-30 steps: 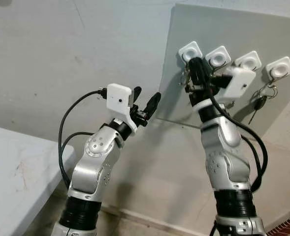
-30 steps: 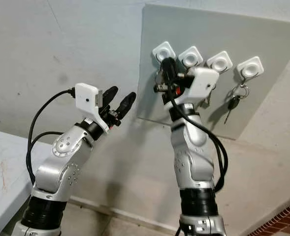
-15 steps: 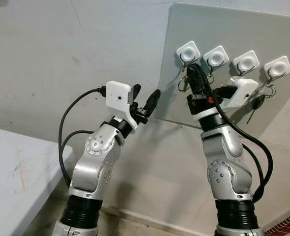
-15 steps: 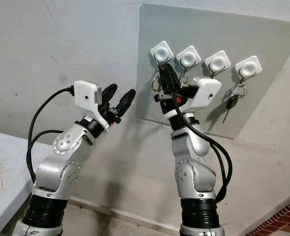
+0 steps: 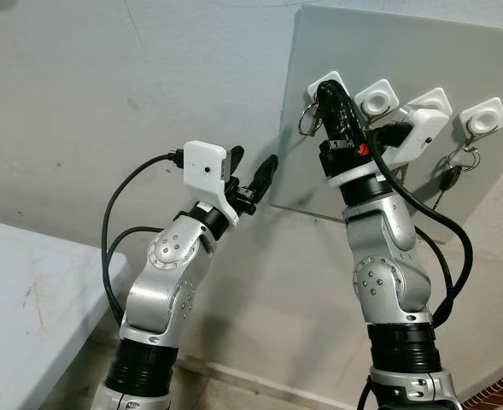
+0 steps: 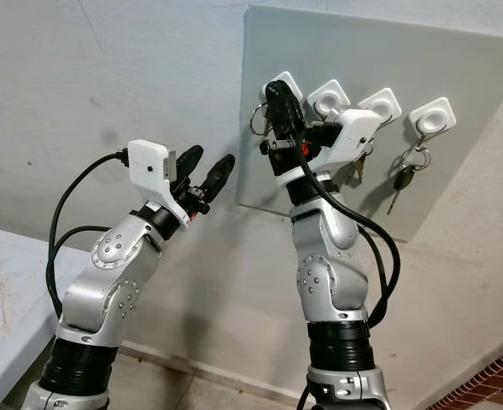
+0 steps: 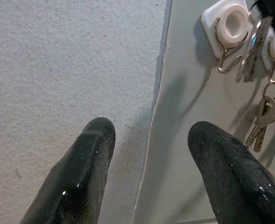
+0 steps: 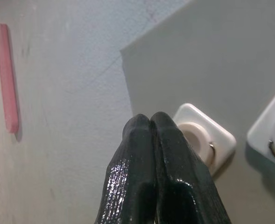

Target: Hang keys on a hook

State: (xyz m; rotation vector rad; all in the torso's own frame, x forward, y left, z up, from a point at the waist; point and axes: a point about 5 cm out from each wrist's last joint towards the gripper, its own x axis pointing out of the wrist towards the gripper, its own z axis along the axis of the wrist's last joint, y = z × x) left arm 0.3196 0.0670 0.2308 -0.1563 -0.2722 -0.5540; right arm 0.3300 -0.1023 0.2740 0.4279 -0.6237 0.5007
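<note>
A grey board (image 5: 362, 43) on the wall carries a row of white square hooks. My right gripper (image 5: 326, 89) is raised in front of the leftmost hook (image 6: 283, 83), shut on a key ring (image 5: 306, 120) that sticks out to its left. In the right wrist view the shut fingers (image 8: 149, 122) sit just before that hook (image 8: 202, 135). A black-headed key (image 5: 450, 178) hangs from the rightmost hook (image 5: 483, 118). My left gripper (image 5: 254, 164) is open, held near the board's left edge, with nothing between its fingers (image 7: 93, 149). The left wrist view has another set of keys (image 7: 263, 119) hanging on the second hook.
A pale table (image 5: 29, 290) stands at the lower left by the wall. Red brick flooring (image 5: 500, 397) is at the lower right corner. A pink mark (image 8: 7, 77) is on the wall left of the board.
My right gripper has risen from below the hooks to the leftmost hook, taking the key ring with it. The left arm has stayed put.
</note>
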